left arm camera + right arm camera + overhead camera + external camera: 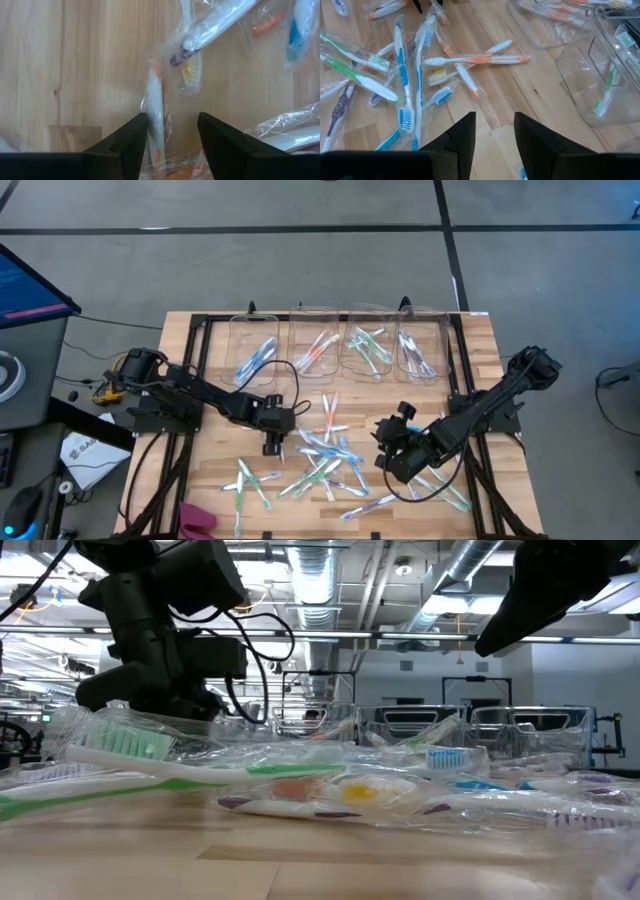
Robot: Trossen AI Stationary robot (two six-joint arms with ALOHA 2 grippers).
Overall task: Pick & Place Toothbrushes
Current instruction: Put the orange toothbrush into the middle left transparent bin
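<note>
Toothbrushes (325, 460) lie wrapped in clear film in a loose heap on the worktop (210, 480), between my two arms; more are already sorted by colour in the four clear bins (340, 340) along the far edge.

My left claw (272, 448) is low over the near-left edge of the heap, fingers spread, with an orange-accented brush (156, 115) lying lengthwise between them in the left wrist view. I judge I'm lined up for a pick, nothing pinched yet. My right claw (395, 465) hangs above the heap's right side, fingers parted and empty, looking over the pile toward the bins.

What worries me:
- A purple-tipped brush (210, 27) and a yellow-bristled head (191, 72) cross just past the orange one, so closing could drag a neighbour's film along and lift two at once
- The film is slick and crinkled; a grip on wrapper instead of handle may slip on the way up
- The brush sits nearer one finger than the other, so closing may push it sideways or twist it
- Both arms work the same heap, so they could crowd each other

I can read no brand, label or writing on any wrapper or bin
</note>
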